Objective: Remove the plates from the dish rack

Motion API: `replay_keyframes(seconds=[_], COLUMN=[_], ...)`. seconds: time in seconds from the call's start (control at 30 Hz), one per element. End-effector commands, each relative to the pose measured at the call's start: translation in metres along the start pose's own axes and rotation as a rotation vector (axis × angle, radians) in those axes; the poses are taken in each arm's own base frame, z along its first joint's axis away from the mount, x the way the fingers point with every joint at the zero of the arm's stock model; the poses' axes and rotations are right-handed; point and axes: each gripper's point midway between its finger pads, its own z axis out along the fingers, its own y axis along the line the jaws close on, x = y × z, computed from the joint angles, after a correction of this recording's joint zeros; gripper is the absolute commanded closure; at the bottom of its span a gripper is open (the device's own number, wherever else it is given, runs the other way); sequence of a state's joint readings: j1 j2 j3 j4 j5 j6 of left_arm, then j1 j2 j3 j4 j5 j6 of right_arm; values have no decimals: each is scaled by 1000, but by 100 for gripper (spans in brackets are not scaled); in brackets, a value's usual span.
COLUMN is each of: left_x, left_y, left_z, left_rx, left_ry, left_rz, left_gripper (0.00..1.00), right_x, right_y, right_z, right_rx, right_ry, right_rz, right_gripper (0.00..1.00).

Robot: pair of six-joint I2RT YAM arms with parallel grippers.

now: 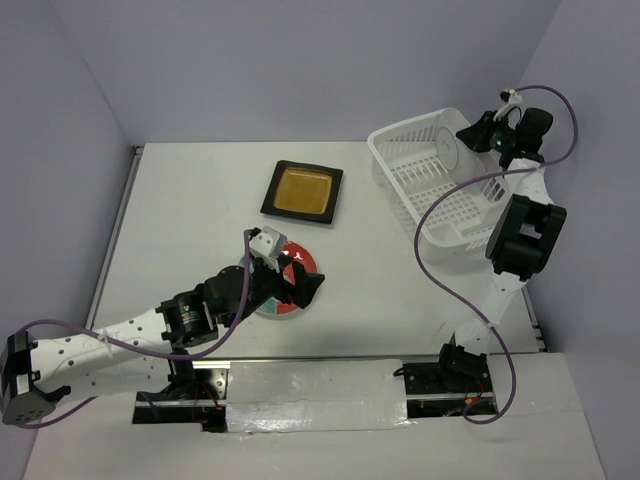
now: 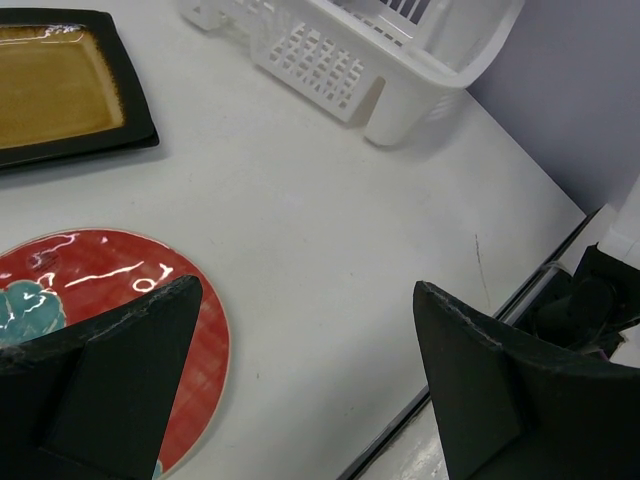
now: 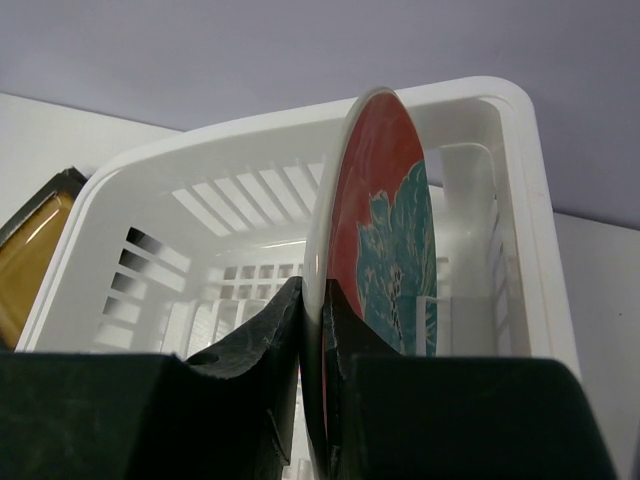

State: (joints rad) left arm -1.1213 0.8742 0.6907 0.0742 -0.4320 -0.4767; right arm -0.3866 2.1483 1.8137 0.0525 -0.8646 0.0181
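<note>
My right claw (image 3: 318,300) is pressed together on the near rim of a round ceramic plate with a white underside and a red-and-teal patterned face (image 3: 385,230). The plate stands on edge inside the white slotted plastic dish rack (image 3: 200,190) and reaches away ahead of the fingers. I judge it stiff, glazed and slick, rather heavy for an edge pinch, and likely to chip if it knocks the rack wall. The rim is the only place to take it, so I'd want the pads well past the lip before lifting.

My left claw (image 2: 300,370) is spread wide and holds nothing. It hovers over a second round red-and-teal plate (image 2: 110,280), which lies flat on the white table (image 2: 330,250) partly under one finger. A square black-rimmed amber plate (image 2: 50,85) lies beyond that.

The right wrist view shows the pinch plainly, while overhead it is too small to judge. The overhead view does show both unloaded plates lying well apart from the rack.
</note>
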Motion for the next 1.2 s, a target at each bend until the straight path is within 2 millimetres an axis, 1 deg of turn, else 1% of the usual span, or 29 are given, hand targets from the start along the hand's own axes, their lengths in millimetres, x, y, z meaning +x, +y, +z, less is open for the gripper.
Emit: replay_keyframes(seconds=[0.0, 0.17, 0.27, 0.3, 0.37, 0.47, 0.53, 0.57, 0.6, 0.63, 0.67, 0.73, 0.77, 0.97, 1.03, 1.17], left_x=[-27, -26, -26, -27, -27, -26, -24, -24, -24, -23, -22, -21, -20, -19, -19, -20], left_y=[-10, -12, -10, -11, -10, -13, -13, -13, -13, -13, -12, -14, -14, -12, -11, -11], left_z=[0, 1, 1, 1, 1, 2, 3, 3, 4, 4, 5, 6, 7, 10, 9, 9], left_rx=[21, 29, 21, 22, 22, 35, 32, 29, 28, 27, 26, 33, 32, 13, 11, 12], left_ry=[-65, -62, -63, -65, -64, -61, -54, -54, -51, -50, -48, -45, -42, -35, -39, -43], left_rz=[-31, -32, -29, -30, -33, -34, -30, -28, -28, -26, -25, -26, -24, -15, -16, -16], left_gripper=[0, 1, 0, 0, 0, 1, 0, 1, 1, 0, 1, 0, 0, 0, 0, 1], right_x=[-86, -92, -95, -100, -102, -105, -103, -107, -105, -107, -114, -116, -122, -135, -142, -150], right_y=[32, 40, 40, 43, 45, 50, 50, 51, 52, 54, 58, 59, 63, 70, 77, 85], right_z=[-23, -23, -25, -26, -26, -26, -27, -28, -28, -29, -32, -33, -36, -40, -45, -52], right_rx=[-9, -15, -7, -9, -24, -39, -42, -39, -40, -46, -49, -44, -42, -35, -38, -43], right_ry=[-171, -209, -222, -236, -250, -264, -269, -280, -283, -291, -309, -320, -336, -366, -394, -421], right_rz=[-191, -203, -210, -232, -257, -286, -295, -315, -317, -327, -348, -351, -371, -403, -422, -422], right_gripper=[100, 100, 100, 100, 100, 100, 100, 100, 100, 100, 100, 100, 100, 100, 100, 100])
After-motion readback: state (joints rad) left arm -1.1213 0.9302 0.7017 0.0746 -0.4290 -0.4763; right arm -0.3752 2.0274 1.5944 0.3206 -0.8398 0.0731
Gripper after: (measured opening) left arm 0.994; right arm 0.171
